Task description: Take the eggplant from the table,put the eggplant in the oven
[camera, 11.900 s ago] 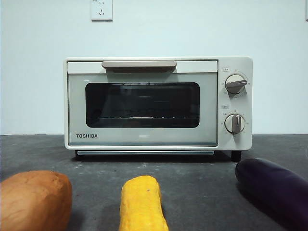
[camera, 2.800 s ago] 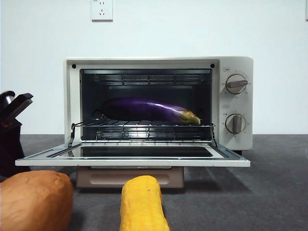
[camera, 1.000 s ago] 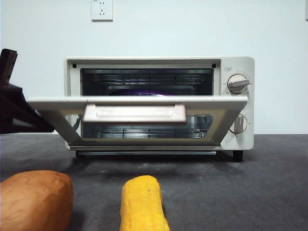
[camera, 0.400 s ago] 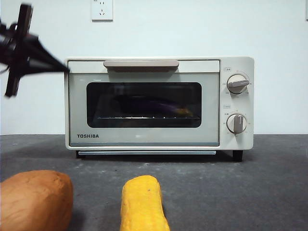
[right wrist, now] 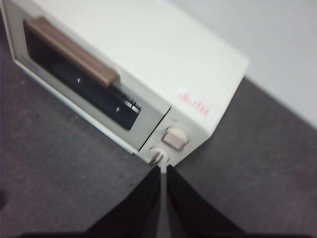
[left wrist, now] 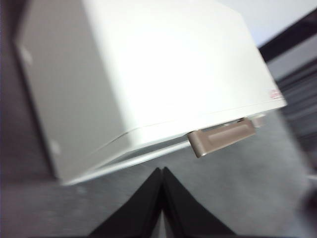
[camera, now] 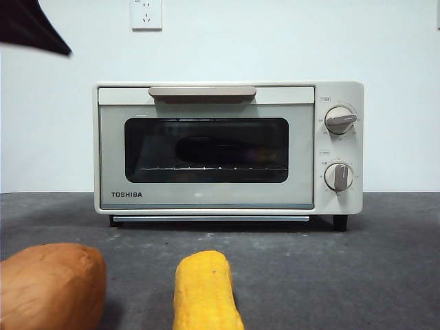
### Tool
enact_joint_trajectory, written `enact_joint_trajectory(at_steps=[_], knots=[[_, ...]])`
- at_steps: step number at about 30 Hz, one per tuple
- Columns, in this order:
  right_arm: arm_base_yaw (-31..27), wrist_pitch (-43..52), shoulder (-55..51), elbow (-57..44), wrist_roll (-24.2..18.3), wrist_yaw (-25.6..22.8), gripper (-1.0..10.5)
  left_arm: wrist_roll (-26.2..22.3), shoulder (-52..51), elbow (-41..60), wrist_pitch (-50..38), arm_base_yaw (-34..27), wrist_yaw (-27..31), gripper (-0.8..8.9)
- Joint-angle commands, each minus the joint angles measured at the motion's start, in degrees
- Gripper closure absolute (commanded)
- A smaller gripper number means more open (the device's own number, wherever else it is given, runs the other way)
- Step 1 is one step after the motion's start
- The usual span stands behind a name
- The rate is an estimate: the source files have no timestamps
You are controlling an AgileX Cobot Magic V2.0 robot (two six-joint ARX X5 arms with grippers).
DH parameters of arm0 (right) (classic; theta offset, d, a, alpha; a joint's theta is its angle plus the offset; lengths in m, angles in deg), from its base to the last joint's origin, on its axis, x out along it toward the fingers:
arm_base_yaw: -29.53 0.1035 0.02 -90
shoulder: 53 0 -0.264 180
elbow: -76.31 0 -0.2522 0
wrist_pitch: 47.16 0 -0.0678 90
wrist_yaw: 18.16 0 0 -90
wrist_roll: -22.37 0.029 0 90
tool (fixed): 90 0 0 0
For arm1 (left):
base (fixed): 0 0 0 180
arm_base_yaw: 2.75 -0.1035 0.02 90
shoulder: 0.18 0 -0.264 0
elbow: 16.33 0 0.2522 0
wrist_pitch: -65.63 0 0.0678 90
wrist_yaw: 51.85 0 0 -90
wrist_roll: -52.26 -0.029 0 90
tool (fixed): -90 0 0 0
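Note:
The cream-white oven (camera: pixel 206 196) stands on the dark grey table (camera: pixel 357 275) with its glass door closed. Behind the glass a long dark shape, the eggplant (camera: pixel 213 148), lies on the wire rack, dim and without visible colour. My left gripper (left wrist: pixel 162 171) is shut and empty, hovering above the oven's left side, off the beige handle (left wrist: pixel 223 139); it shows as a black tip (camera: pixel 31 27) in the front view's top corner. My right gripper (right wrist: pixel 163 169) is shut and empty, high above the table in front of the oven's knobs (right wrist: pixel 173 138).
An orange-brown sweet potato (camera: pixel 51 285) and a yellow corn cob (camera: pixel 204 292) lie on the table in front of the oven. A wall socket (camera: pixel 146 14) sits on the white wall behind it.
The oven door went from half raised to fully closed. The left arm lifted from beside the oven's upper left corner to the top corner of the view.

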Motion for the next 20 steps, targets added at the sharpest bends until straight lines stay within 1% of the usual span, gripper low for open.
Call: enact_joint_trajectory(at_steps=[1,4,8,10,14,16,18,20], knots=[[-4.28,4.68,0.44,-2.86,1.53,5.29,9.4,-4.59,-5.38,-1.22,0.46,2.4,10.36,8.07],[-8.79,11.1,0.13,-7.85,1.95,11.74,9.4,-5.38,-11.13,-0.11,-0.15,5.79,18.36,8.07],[-13.86,21.0,-1.66,-15.52,2.01,16.13,9.4,-5.49,-18.18,4.74,-3.54,10.82,25.38,8.07],[-15.72,27.41,-3.19,-20.2,2.03,17.55,9.4,-5.31,-22.01,9.29,-6.45,13.25,28.7,8.07],[-16.85,39.89,-7.21,-29.03,1.73,17.77,9.4,-5.27,-28.17,19.28,-12.52,16.57,32.11,8.07],[-16.87,45.11,-9.03,-33.05,1.09,17.49,9.4,-4.07,-31.04,24.11,-15.3,17.92,32.94,8.07],[-16.87,47.04,-9.68,-35.17,1.46,17.09,9.4,-1.64,-32.48,26.53,-15.45,18.93,32.92,8.07],[-16.87,46.95,-9.68,-35.76,2.16,17.11,9.4,0.42,-32.85,26.8,-12.9,19.5,32.92,8.07]])
